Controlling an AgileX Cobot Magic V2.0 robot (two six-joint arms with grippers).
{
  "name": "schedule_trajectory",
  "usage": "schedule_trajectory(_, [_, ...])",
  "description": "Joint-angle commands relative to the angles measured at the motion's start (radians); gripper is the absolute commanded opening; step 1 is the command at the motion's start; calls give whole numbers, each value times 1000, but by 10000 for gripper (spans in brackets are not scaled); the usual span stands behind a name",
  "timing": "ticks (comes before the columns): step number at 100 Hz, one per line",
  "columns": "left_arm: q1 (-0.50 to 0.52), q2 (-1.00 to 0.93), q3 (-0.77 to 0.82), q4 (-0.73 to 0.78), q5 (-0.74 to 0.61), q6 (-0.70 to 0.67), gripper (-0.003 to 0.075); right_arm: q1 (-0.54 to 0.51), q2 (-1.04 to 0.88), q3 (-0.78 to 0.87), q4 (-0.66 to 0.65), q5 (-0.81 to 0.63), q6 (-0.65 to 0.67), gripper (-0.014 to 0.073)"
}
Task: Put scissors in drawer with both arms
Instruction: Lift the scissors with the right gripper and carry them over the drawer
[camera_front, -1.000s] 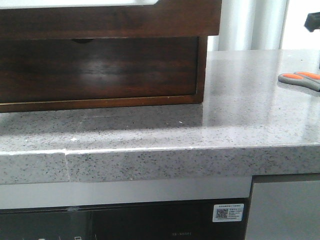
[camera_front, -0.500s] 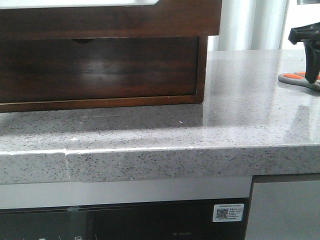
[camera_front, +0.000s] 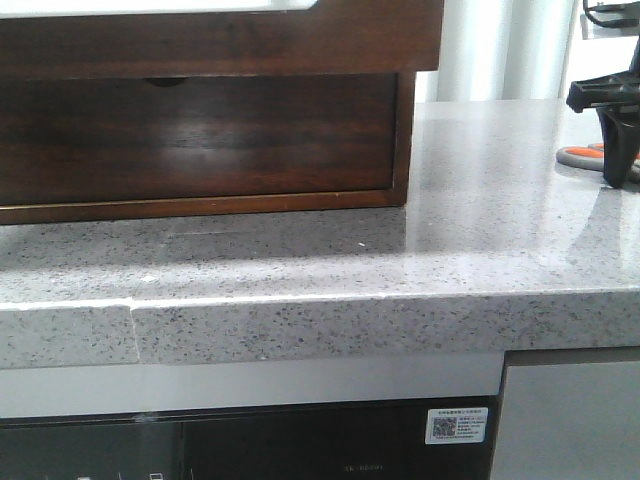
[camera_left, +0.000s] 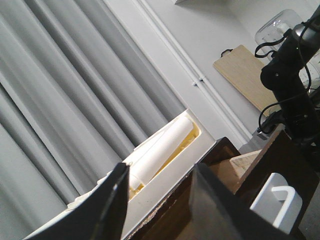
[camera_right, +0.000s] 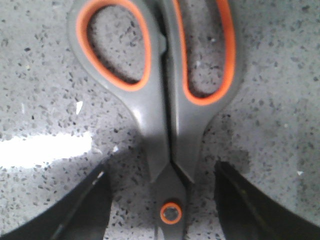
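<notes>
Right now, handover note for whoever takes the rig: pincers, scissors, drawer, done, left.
Right pincer: open, low over the scissors, one finger on each side near the pivot screw; not closed on them.
Left pincer: open, empty, up by the drawer.
Scissors lie flat on the countertop, far right, well clear of the cabinet.
Drawer: pulled out, bare wood inside showing.
Done: drawer open, right arm lined up.
Left: close on the scissors, lift, carry across, drop in the drawer, probably shut it.
</notes>
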Motion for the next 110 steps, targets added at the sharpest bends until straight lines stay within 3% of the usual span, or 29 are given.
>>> schedule_trajectory(1, [-3,5,-27,-53,-19,-11,241,-6,-38,-29,-11,-17,-1,362])
schedule_trajectory(10, [-3,5,-27,-53,-19,-11,241,-6,-38,-29,-11,-17,-1,290])
schedule_trajectory(27, [-3,5,-27,-53,-13,-11,241,-6,-38,-29,-17,-14,-2,-44])
schedule_trajectory(33, [-3,5,-27,-53,3,-11,235,-6,-38,-29,-26,-14,-9,-126])
schedule_trajectory(68, [-3,5,-27,-53,10,-11,157,-1,-106,-29,4,-27,-40,-124])
schedule_trajectory(91, [-3,5,-27,-53,10,-11,157,21,-263,-29,164,-106,-219,-124])
schedule_trajectory(110, [-3,5,-27,-53,10,-11,157,73,-423,-29,213,-207,-298,-124])
